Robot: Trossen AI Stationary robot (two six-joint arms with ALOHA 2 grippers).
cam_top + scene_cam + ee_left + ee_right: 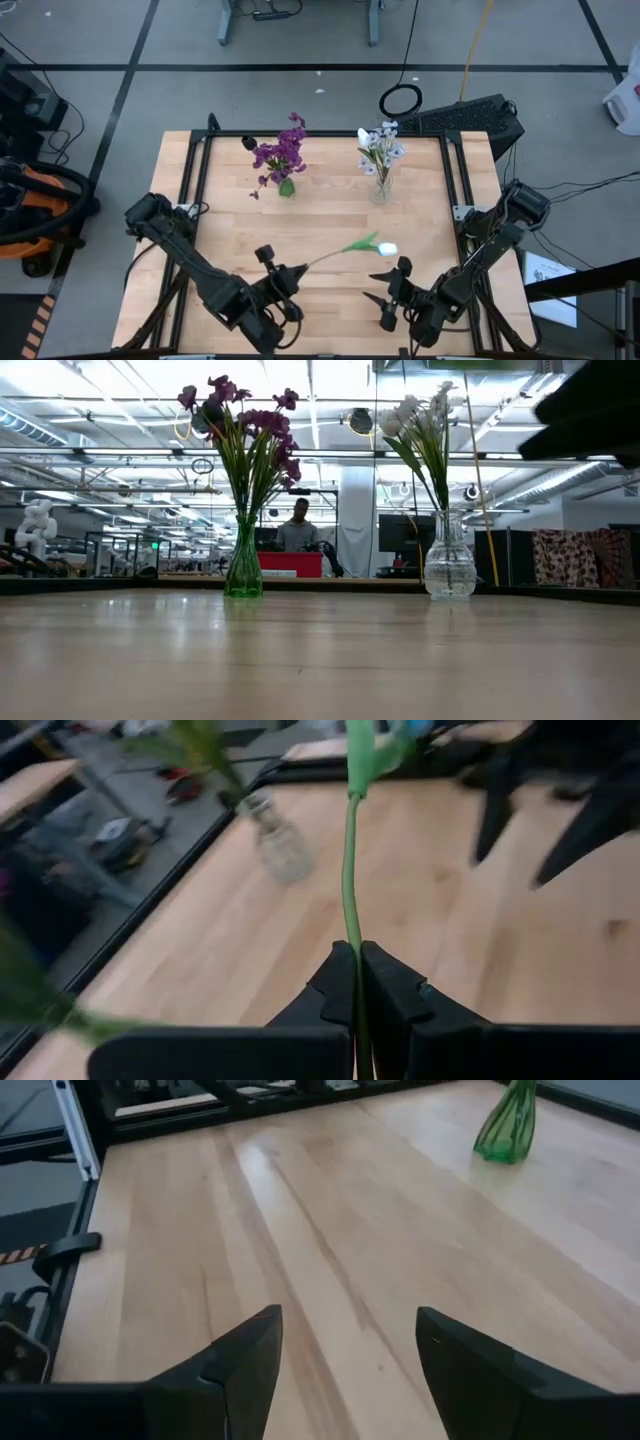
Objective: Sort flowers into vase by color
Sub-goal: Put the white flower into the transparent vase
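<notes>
Table (330, 215): left wrist and high views show fingers (385, 990) pinching stem (349, 870)

In my left wrist view the stem (350, 870) runs out past the frame edge, its bloom cut off. The clear vase (280, 845) is blurred there, its flowers cropped. My right arm (560, 800) is a dark smear. In the low view my left hand is unseen; my right one, a dark blurred shape (590, 415), fills the corner. The green vase (510, 1125) is cropped at its neck in my right wrist view.
</notes>
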